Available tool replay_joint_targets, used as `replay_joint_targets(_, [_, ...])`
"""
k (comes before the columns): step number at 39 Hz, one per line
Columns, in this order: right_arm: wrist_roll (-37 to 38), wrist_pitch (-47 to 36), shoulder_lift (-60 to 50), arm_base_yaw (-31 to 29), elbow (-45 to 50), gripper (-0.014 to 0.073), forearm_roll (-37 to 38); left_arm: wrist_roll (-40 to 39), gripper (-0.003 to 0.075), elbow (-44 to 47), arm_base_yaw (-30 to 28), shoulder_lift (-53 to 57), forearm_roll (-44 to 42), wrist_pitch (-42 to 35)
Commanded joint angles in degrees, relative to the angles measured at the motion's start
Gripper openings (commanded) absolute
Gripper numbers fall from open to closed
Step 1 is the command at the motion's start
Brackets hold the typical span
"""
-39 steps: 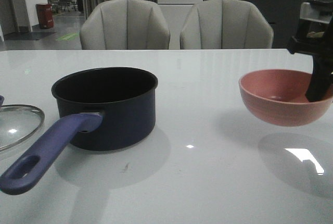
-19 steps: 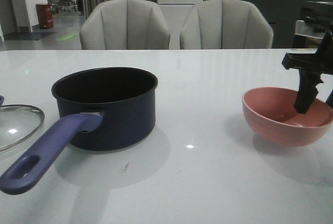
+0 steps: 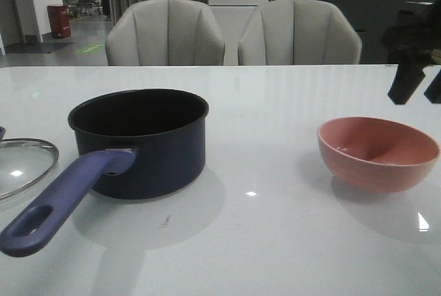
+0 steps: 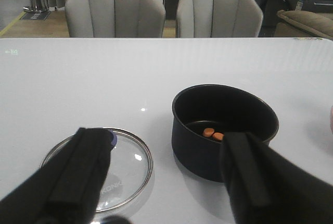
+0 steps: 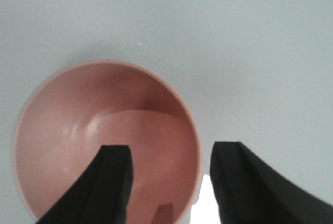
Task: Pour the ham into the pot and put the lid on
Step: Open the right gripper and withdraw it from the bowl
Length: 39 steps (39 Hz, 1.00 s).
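The dark pot (image 3: pixel 141 144) stands left of centre, its blue-purple handle (image 3: pixel 62 203) pointing toward the front left. Two orange-pink ham chunks (image 4: pixel 213 134) lie inside the pot (image 4: pixel 223 125). The glass lid (image 3: pixel 21 165) lies flat on the table to the pot's left, knob up, with its lettering showing in the left wrist view (image 4: pixel 130 161). My left gripper (image 4: pixel 166 140) is open and empty, above and in front of the lid and pot. My right gripper (image 3: pixel 417 84) is open and empty, raised above the empty pink bowl (image 3: pixel 377 153), which also shows in the right wrist view (image 5: pixel 104 125) under the gripper (image 5: pixel 171 151).
Two grey chairs (image 3: pixel 165 34) stand behind the table's far edge. The pink bowl stands on the white table (image 3: pixel 275 227) at the right, well apart from the pot.
My right gripper lowered the pink bowl onto the table, let it go and rose up and away to the right. The pot and lid have not moved.
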State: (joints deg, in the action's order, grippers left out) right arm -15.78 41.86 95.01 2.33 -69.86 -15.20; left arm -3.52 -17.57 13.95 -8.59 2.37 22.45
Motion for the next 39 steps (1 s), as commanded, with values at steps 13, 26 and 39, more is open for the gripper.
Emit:
replay_joint_targets(13, [-1.07,-16.76,-24.0,6.16,12.54,0.0454,-2.34,-0.02,0.0498,-1.48,0.57,-0.5,0.56,-4.53])
replay_joint_targets(26, [-1.07,-30.16,-43.53,13.7,26.95,0.0454,-2.34,-0.02,0.0498,-1.48,0.57,-0.5,0.56,-4.53])
replay_joint_targets(39, [-1.07,-44.7,-66.93,22.79,46.02,0.0454,-2.34,-0.02,0.0498,-1.48,0.57,-0.5,0.56,-4.53])
